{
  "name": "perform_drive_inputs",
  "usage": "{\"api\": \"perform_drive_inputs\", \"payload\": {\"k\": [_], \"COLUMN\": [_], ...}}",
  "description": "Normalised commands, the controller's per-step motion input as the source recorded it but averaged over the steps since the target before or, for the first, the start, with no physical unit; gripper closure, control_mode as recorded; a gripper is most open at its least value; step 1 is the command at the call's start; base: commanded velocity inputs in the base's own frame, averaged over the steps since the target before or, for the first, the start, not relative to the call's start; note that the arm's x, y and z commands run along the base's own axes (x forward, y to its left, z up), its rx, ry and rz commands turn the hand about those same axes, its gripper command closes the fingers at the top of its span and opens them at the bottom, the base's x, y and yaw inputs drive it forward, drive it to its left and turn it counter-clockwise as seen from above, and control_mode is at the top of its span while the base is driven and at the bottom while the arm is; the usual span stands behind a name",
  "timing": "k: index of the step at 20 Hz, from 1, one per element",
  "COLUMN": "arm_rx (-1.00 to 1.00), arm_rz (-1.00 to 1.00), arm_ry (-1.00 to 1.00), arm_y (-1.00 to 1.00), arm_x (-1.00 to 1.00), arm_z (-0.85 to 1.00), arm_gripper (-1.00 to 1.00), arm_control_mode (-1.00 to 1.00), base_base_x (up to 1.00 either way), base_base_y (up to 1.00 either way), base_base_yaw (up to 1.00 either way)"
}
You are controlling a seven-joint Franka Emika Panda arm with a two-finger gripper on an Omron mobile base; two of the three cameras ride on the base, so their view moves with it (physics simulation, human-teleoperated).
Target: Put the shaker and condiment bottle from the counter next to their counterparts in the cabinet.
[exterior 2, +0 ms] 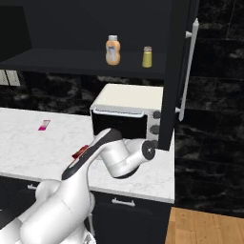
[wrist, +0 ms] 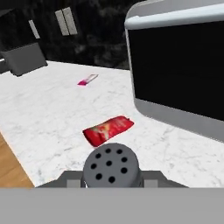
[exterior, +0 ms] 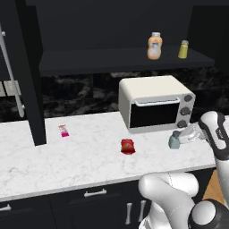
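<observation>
The pale grey-blue shaker (exterior: 173,142) stands upright on the counter (exterior: 89,156) in front of the cream box's right end. My gripper (exterior: 179,138) reaches in level from the right and is shut on the shaker. In the hand view the shaker's holed dark cap (wrist: 112,166) sits between my fingertips (wrist: 69,177). The red snack packet (exterior: 127,146) (wrist: 108,129) lies flat on the marble, left of the shaker. The orange bottle (exterior: 154,46) (exterior 2: 113,50) and the yellow-green shaker (exterior: 183,49) (exterior 2: 147,57) stand on the cabinet shelf (exterior: 112,62).
A cream microwave-like box (exterior: 156,103) (wrist: 183,70) stands on the counter right behind the shaker, under the shelf. A pink-and-white packet (exterior: 64,130) (wrist: 87,79) lies far left. An open black cabinet door (exterior 2: 174,71) hangs at the right.
</observation>
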Motion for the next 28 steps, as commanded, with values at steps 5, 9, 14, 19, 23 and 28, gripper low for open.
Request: {"api": "perform_drive_inputs", "payload": {"k": [5, 9, 14, 19, 23, 28], "arm_rx": [0.00, 0.00, 0.00, -0.02, -0.03, -0.03], "arm_rz": [-0.23, -0.24, -0.27, -0.29, -0.28, -0.27], "arm_ry": [0.00, 0.00, 0.01, 0.00, 0.00, 0.00], "arm_y": [0.00, 0.00, 0.00, 0.00, 0.00, 0.00], "arm_x": [0.00, 0.00, 0.00, 0.00, 0.00, 0.00], "arm_z": [0.18, 0.27, 0.52, 0.70, 0.69, 0.71], "arm_gripper": [1.00, 1.00, 1.00, 1.00, 1.00, 1.00], "arm_control_mode": [-1.00, -1.00, -1.00, -1.00, -1.00, -1.00], "base_base_x": [0.00, 0.00, 0.00, 0.00, 0.00, 0.00], "base_base_y": [0.00, 0.00, 0.00, 0.00, 0.00, 0.00], "base_base_yaw": [0.00, 0.00, 0.00, 0.00, 0.00, 0.00]}}
